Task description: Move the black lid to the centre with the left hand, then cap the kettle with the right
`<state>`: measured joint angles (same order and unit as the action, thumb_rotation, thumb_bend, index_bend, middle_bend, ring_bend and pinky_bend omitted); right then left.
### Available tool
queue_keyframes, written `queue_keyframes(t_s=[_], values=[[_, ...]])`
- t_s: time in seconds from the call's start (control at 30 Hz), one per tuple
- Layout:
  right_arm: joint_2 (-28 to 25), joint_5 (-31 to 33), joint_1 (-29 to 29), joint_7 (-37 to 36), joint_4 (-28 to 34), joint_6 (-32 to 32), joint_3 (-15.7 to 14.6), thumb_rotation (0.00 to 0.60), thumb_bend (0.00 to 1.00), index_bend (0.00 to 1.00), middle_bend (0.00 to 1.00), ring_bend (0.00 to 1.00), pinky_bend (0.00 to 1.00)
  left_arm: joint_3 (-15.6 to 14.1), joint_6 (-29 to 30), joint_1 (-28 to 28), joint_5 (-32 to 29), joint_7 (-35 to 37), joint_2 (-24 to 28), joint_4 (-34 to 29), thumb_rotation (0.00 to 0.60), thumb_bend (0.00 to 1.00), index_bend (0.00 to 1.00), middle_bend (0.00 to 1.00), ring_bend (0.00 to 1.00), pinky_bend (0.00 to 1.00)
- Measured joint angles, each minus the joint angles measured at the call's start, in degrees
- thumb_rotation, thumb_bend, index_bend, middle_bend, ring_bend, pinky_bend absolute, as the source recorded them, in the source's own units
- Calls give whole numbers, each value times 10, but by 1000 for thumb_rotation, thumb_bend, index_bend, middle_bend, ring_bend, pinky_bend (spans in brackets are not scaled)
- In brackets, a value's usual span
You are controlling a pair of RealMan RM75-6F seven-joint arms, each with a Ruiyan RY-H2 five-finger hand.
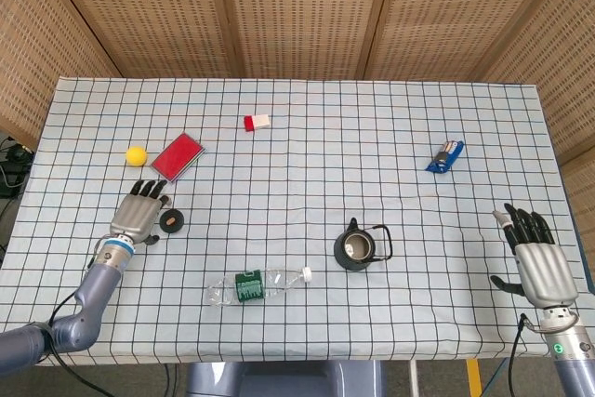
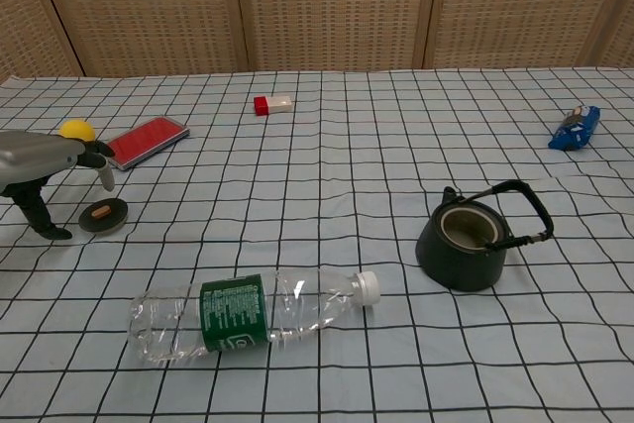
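The black lid (image 1: 171, 220) (image 2: 103, 215), round with a brown knob, lies flat on the checked cloth at the left. My left hand (image 1: 139, 214) (image 2: 45, 165) hovers just left of it, fingers apart and holding nothing. The dark kettle (image 1: 358, 247) (image 2: 466, 242) stands uncapped right of centre, its handle tipped to the right. My right hand (image 1: 536, 257) hovers open near the table's right front corner, far from the kettle; the chest view does not show it.
A clear plastic bottle (image 1: 256, 284) (image 2: 248, 312) lies on its side between lid and kettle. A red flat case (image 1: 177, 156) and a yellow ball (image 1: 137, 155) sit behind the lid. A red-white block (image 1: 257, 122) and a blue packet (image 1: 445, 155) lie farther back.
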<state>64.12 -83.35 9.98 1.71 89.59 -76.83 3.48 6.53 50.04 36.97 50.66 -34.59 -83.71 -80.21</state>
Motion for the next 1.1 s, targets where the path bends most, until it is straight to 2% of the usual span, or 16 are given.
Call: queue_keyframes(t_s=[0.5,0.87,1.1], values=[[-8,-3,-2,-14,5,-6,2,600,242,93,0,0,0,-12,7,28,-31,-30,-30,8,600,272,288,0,0,0],[-8,-5,-2,-17,3,-8,2,600,242,93,0,0,0,-18,12,34,-39,-24,-37,17,600,339,415,0,0,0],[-7,-4,-3,-18,2,-10,3,600,242,93,0,0,0,-18,21,36,-25,-18,-30,5,600,339,426,0,0,0]])
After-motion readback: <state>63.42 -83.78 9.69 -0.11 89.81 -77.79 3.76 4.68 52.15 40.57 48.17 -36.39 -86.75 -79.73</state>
